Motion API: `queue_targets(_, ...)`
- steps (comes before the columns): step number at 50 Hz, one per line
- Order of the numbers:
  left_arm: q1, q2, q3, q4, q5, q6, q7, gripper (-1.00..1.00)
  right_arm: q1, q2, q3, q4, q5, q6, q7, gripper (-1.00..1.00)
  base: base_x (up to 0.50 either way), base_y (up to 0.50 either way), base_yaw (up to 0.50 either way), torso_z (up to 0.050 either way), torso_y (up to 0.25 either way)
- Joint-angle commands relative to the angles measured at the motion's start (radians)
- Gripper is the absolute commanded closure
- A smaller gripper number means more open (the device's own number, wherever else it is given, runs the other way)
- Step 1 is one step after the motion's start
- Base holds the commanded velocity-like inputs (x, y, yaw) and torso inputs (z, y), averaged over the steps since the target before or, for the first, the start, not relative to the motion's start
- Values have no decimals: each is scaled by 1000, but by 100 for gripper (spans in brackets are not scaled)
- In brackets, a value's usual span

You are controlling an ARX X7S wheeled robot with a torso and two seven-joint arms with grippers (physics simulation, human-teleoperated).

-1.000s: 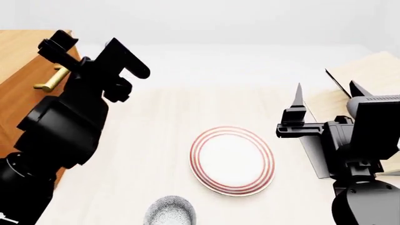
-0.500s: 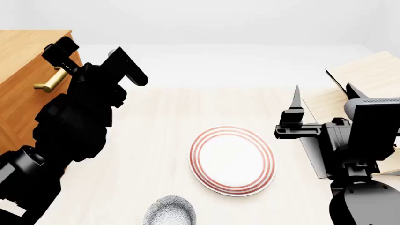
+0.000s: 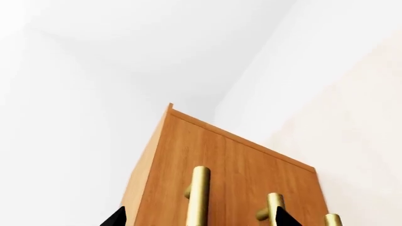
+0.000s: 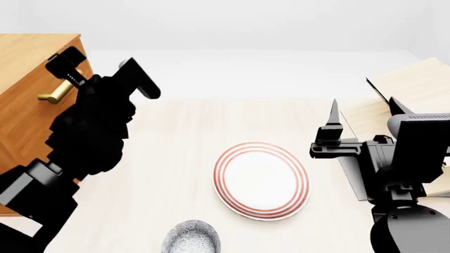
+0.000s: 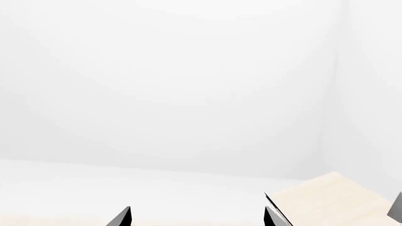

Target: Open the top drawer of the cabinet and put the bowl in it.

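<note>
The left gripper (image 4: 102,66) is raised in front of the cabinet (image 4: 28,79), its two black fingers spread wide apart and lined up with the brass handle (image 4: 60,90) of the top drawer (image 4: 18,113), one finger above the bar and one out toward the table. That pose suits the first step of the task, since the drawer looks shut and the handle has to be straddled before it can be pulled. In the left wrist view the fingertips sit either side of the handles (image 3: 198,197), apart from the wood, so nothing is gripped yet. The bowl (image 4: 191,237) stands on the pale table (image 4: 168,158) at the near edge of the head view, just in front of the red-ringed plate (image 4: 262,179) and well apart from the cabinet, waiting its turn. The right gripper (image 4: 362,113) hangs idle over the table's right side near the tilted wooden rack (image 4: 414,84), its fingers apart and empty, likely kept clear so it can fetch the bowl once the drawer is out. The next move probably calls for easing the left fingers around the bar and closing them.
</note>
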Motion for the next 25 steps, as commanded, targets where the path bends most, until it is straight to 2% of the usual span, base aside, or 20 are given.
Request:
queue_targets(1, -2, 20, 0, -91, 3, 37, -13, -100, -8, 1, 4, 12, 4, -15, 2, -100, 0, 0, 0, 0, 0)
queue_targets(25, -10, 64, -19, -276, -6, 123, -39, -100, -24, 3, -6, 46, 5, -52, 7, -100, 0, 0, 0, 0, 0)
